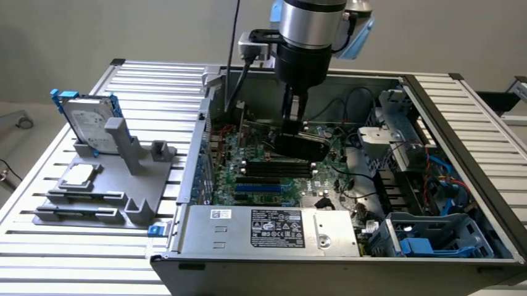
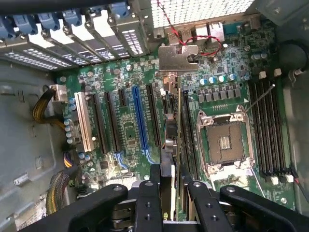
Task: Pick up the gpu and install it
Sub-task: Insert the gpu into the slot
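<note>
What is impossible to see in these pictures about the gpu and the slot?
- Exterior view: slot under the gpu, hidden by it and the gripper.
- Wrist view: whether the gpu touches the motherboard; seen edge-on.
- Exterior view: power supply label text, too small.

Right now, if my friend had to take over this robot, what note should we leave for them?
Gripper: fingers shut on the gpu, one on each face.
The gpu: picked up and held on edge inside the open computer case. It is over the motherboard, beside the empty processor socket.
Done: the pickup and the carry into the case.
Left: the card is not shown pushed home into the motherboard. I cannot tell whether its lower edge touches the board.
</note>
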### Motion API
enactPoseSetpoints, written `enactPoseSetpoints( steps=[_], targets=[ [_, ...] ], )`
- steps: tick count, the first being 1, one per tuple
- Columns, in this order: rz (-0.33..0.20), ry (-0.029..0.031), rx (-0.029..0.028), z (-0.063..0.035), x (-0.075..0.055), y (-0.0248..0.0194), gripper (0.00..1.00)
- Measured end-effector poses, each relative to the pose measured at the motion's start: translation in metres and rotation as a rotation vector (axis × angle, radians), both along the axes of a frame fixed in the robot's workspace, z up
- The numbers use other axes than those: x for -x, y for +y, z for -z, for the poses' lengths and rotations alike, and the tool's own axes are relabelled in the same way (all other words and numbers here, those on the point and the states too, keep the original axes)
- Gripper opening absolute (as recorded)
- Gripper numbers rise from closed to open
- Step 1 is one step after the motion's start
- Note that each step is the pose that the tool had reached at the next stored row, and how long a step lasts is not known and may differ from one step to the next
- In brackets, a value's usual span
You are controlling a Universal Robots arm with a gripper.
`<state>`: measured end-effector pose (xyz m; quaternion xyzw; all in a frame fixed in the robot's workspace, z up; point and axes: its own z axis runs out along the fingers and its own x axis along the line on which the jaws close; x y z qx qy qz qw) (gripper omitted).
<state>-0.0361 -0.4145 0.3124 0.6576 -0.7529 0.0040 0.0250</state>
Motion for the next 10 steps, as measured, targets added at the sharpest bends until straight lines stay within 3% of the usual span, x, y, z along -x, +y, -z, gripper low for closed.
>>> enactPoseSetpoints(
  steps=[10],
  targets=[
    [-0.103,-0.0001,-0.0027,0.0096,0.0014,-0.0027,0.27]
  ],
)
